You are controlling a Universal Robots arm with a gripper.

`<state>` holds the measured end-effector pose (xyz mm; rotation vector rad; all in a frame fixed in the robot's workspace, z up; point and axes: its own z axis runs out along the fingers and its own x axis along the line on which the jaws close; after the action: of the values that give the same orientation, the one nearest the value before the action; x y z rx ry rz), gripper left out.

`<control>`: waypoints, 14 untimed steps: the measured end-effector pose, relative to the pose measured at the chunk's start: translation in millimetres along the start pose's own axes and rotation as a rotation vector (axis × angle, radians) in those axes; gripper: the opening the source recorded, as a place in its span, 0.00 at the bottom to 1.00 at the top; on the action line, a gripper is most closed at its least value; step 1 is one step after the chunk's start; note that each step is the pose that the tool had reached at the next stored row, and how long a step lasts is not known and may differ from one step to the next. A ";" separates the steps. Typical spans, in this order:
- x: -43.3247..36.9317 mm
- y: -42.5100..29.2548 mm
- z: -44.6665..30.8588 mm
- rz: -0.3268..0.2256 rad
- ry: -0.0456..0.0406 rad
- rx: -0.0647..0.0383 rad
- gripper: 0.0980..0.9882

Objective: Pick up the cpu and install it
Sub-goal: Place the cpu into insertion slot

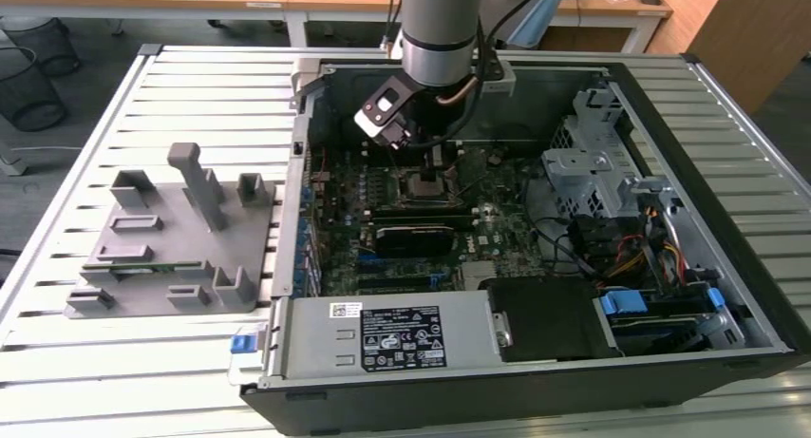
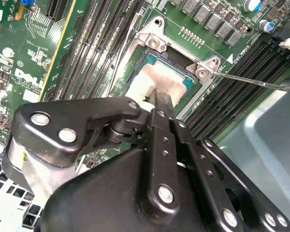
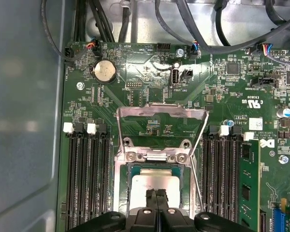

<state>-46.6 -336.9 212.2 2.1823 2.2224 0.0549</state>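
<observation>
The arm [image 1: 438, 29] is showing a silver-grey round sleeve under a light blue cap, a black cable [image 1: 510, 18] looping beside it. In the second wrist view the gripper [image 2: 162, 95] is looking matte black, round silver screws [image 2: 165, 194] gleaming along flat links, slim fingers [image 2: 163, 105] tapering.

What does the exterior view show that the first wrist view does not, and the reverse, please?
Exterior view, not first wrist view: the grey fixture on the slatted table, the arm, the power supply. First wrist view, not exterior: the coin cell, the raised load plate, the cpu lying in the socket. Both: the motherboard and the gripper, shut, above the socket.
</observation>
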 end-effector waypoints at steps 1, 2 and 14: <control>0.0 0.0 -0.4 0.000 0.0001 0.000 0.01; 0.0 0.0 -0.7 0.000 0.0002 0.000 0.01; 0.0 0.2 -4.7 0.000 0.0002 0.000 0.01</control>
<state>-46.6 -336.9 216.9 2.1823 2.2224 0.0552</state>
